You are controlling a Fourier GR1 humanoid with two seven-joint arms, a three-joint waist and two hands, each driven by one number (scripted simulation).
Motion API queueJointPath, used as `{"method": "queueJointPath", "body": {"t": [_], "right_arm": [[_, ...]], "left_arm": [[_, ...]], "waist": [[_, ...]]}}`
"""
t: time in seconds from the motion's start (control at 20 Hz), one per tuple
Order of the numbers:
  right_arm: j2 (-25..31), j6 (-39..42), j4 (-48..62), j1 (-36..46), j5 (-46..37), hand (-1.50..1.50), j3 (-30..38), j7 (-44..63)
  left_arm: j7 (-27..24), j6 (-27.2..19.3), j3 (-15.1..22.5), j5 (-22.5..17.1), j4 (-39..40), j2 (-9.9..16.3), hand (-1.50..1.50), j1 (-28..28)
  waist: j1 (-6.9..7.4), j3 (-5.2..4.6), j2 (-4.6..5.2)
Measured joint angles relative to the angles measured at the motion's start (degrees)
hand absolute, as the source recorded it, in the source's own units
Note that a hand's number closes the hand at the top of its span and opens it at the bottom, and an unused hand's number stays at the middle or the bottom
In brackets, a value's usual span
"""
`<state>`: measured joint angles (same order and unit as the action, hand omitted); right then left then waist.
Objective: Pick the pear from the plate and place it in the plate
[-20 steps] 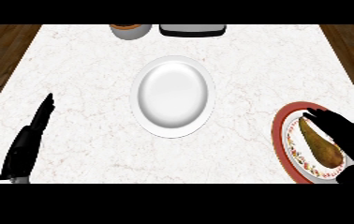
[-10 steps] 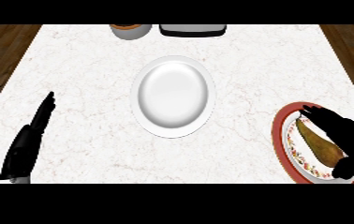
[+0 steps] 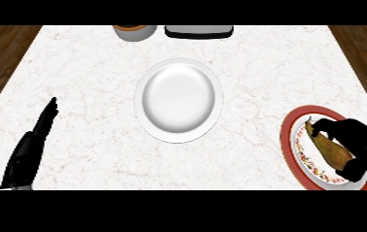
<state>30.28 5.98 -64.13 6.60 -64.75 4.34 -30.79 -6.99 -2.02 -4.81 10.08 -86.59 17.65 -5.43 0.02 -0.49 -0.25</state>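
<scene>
right hand [image 3: 349,138]: dropped lower since a second ago, fingers curling over pear [image 3: 331,148]
red-rimmed plate [image 3: 289,138]: beneath fingers
left hand [image 3: 32,146]: resting, fingers straight together
white plate [image 3: 178,100]: well left of fingers, the goal

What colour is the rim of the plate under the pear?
Red, around a white patterned inside, on the plate holding the pear; the head view shows it.

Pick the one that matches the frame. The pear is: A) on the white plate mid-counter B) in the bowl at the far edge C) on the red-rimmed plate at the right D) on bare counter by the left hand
C: the pear lies on the red-rimmed plate at the counter's right, with the right hand curled over it; the white plate holds nothing.
</scene>
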Motion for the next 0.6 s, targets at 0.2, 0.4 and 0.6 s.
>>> {"method": "queueJointPath", "body": {"t": [0.2,0.4,0.6], "right_arm": [[-3.36,2.12,-0.71,-0.04,1.14,1.50,3.05,8.21],[-9.23,3.59,-2.56,-0.20,2.54,1.50,7.56,21.70],[-13.85,1.81,-7.27,0.16,1.53,1.50,9.85,33.18]], "left_arm": [[0.29,0.83,-1.27,-0.63,0.25,0.78,0.00,0.31],[-0.28,0.97,-1.64,-0.84,0.43,0.86,0.00,-0.07],[-0.10,0.83,-1.13,-0.26,-0.77,0.46,0.00,-1.04]], "waist": [[-0.34,-0.25,-0.19],[-0.74,-0.66,-0.47],[-0.62,-0.29,-0.31]]}}
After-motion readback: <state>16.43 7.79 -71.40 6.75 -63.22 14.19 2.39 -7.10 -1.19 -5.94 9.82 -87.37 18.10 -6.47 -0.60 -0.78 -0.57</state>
